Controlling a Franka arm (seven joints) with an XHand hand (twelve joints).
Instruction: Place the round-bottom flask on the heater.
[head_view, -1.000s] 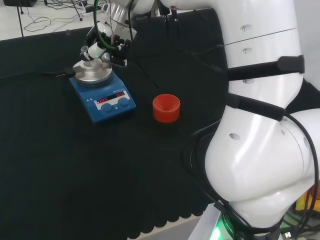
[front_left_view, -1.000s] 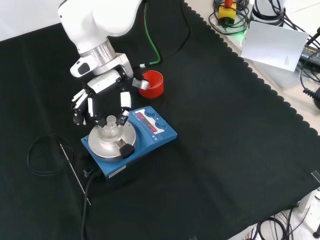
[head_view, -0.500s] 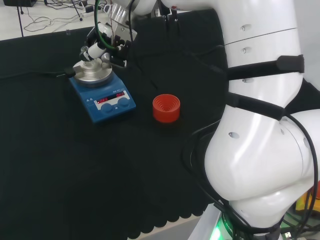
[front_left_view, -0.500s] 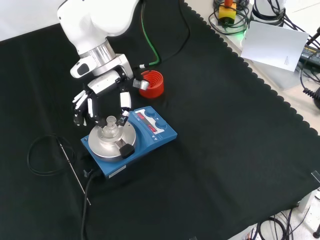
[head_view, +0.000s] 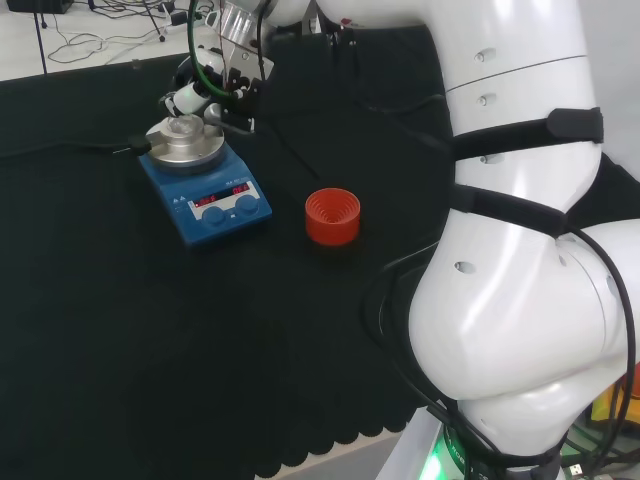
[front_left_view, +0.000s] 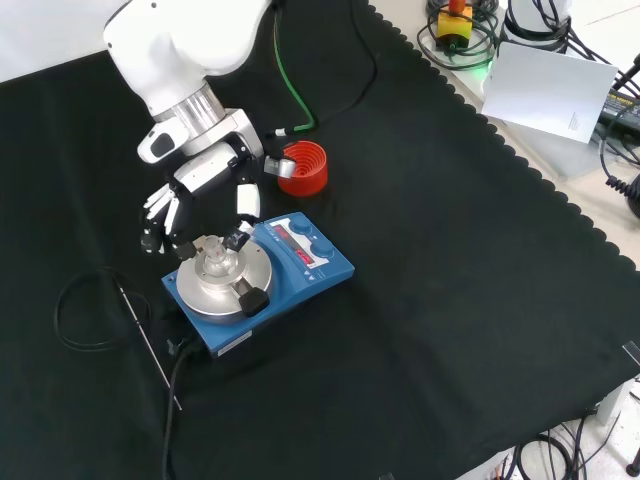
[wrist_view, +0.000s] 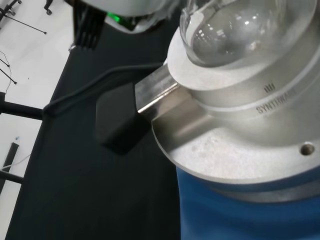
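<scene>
The clear round-bottom flask (front_left_view: 217, 262) sits upright in the silver block of the blue heater (front_left_view: 303, 272). In the wrist view its glass bulb (wrist_view: 235, 25) rests in the metal block (wrist_view: 235, 120), above the heater's blue body (wrist_view: 240, 215). The hand (front_left_view: 195, 195) hovers just above and behind the flask. Its fingers (front_left_view: 160, 215) are spread and fairly straight, apart from the glass. In the head view the hand (head_view: 215, 85) stands right of and above the flask (head_view: 185, 128) on the heater (head_view: 205, 195).
A red ribbed ring stand (front_left_view: 303, 167) stands behind the heater, seen at the right of the heater in the head view (head_view: 332, 215). A black cable loop (front_left_view: 90, 310) and a thin probe (front_left_view: 150, 340) lie left of the heater. A black knob (wrist_view: 120, 117) juts from the block.
The hand has stayed just over the flask, its fingers spreading wider. The flask stays seated in the heater's block.
</scene>
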